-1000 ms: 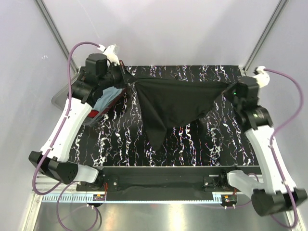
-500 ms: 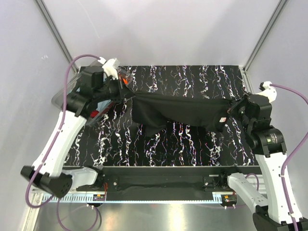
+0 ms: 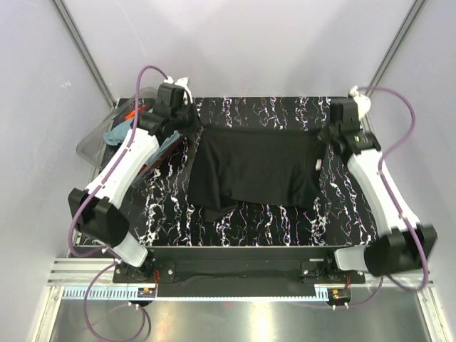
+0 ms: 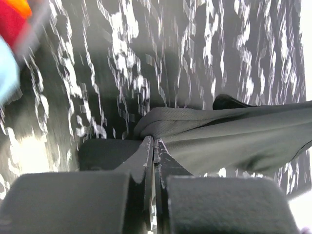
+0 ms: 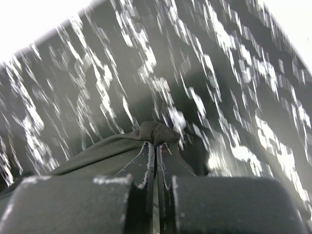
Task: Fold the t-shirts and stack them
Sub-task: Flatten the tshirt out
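The black t-shirt (image 3: pixel 253 169) is held stretched over the middle of the marbled table, its near edge uneven. My left gripper (image 3: pixel 195 127) is shut on its far left corner; the left wrist view shows the jaws (image 4: pixel 154 142) pinching grey-black cloth (image 4: pixel 229 134). My right gripper (image 3: pixel 327 135) is shut on the far right corner; the right wrist view shows the jaws (image 5: pixel 156 145) pinching a bunched fold (image 5: pixel 122 151). The teal-blue shirt (image 3: pixel 116 133) and the red-orange shirt (image 3: pixel 151 165) lie in the tub at the left.
A clear plastic tub (image 3: pixel 89 142) stands at the table's left edge behind my left arm. The black marbled tabletop (image 3: pixel 271 221) shows in front of the shirt. Grey walls with metal posts close in the back and sides.
Both grippers moved, still holding the black shirt stretched in the air, to the far side of the table. The shirt now hangs spread out over the table.
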Tool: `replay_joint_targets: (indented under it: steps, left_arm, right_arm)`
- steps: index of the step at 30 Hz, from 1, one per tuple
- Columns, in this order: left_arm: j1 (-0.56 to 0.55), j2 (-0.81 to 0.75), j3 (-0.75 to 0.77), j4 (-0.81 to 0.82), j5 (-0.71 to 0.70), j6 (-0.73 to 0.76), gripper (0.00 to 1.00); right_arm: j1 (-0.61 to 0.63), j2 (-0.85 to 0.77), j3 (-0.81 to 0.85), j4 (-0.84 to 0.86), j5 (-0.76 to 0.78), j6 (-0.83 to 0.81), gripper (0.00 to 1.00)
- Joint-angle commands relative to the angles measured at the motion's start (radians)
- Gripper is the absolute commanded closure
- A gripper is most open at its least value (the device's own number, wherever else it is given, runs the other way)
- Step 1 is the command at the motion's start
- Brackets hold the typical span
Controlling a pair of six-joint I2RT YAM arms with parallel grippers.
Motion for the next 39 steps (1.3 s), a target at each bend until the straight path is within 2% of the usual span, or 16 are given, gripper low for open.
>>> replay_joint_targets:
  steps: [1,4,8,11,12,14,15,17,21,23,24,25,28,31,37,39]
  left_arm:
    - [0.027,-0.028,0.217,0.18,-0.2,-0.021,1.0]
    - [0.025,-0.009,0.3,0.173,-0.215,-0.016,1.0]
    - [0.007,-0.095,0.233,0.174,-0.208,0.008,1.0]
    - [-0.034,-0.199,0.008,0.199,-0.129,-0.034,1.0]
    - [-0.047,-0.23,-0.161,0.24,-0.081,-0.05,1.0]
    - [-0.089,-0.336,-0.344,0.284,-0.082,-0.103,1.0]
    - [-0.102,-0.367,-0.505,0.327,-0.08,-0.123,1.0]
    - [-0.122,-0.429,-0.626,0.34,-0.085,-0.153,1.0]
    - [-0.163,-0.471,-0.866,0.395,-0.012,-0.191,1.0]
    - [-0.195,-0.473,-0.936,0.427,0.024,-0.223,1.0]
    - [-0.206,-0.471,-0.985,0.433,0.027,-0.24,0.89]
    - [-0.215,-0.468,-1.003,0.435,0.029,-0.264,0.82]
    - [-0.24,-0.488,-1.051,0.433,0.03,-0.298,0.72]
    - [-0.255,-0.526,-1.063,0.418,0.03,-0.303,0.61]
    - [-0.255,-0.537,-0.928,0.257,-0.1,-0.234,0.5]
    - [-0.254,-0.533,-0.867,0.208,-0.155,-0.219,0.49]
  right_arm:
    - [-0.043,0.082,0.234,0.073,0.168,-0.108,1.0]
    - [-0.058,0.101,0.332,0.041,0.169,-0.112,1.0]
    - [-0.058,0.043,0.324,0.028,0.148,-0.141,1.0]
    - [-0.06,-0.046,0.166,0.002,0.107,-0.087,1.0]
    - [-0.058,-0.102,0.111,-0.001,0.099,-0.063,1.0]
    - [-0.06,-0.159,-0.057,-0.002,0.023,-0.02,1.0]
    - [-0.058,-0.208,-0.109,-0.008,-0.004,0.0,1.0]
    - [-0.058,-0.249,-0.262,-0.03,-0.098,0.05,1.0]
    - [-0.061,-0.292,-0.483,-0.056,-0.231,0.255,0.81]
    - [-0.06,-0.281,-0.546,-0.064,-0.269,0.308,0.76]
    - [-0.061,-0.267,-0.552,-0.07,-0.266,0.319,0.66]
    - [-0.06,-0.258,-0.554,-0.077,-0.239,0.326,0.62]
    - [-0.06,-0.22,-0.494,-0.151,-0.176,0.348,0.56]
    - [-0.061,-0.177,-0.419,-0.182,-0.203,0.386,0.53]
    - [-0.034,-0.023,-0.356,-0.091,-0.352,0.457,0.53]
    - [0.061,0.052,-0.327,-0.038,-0.331,0.46,0.53]
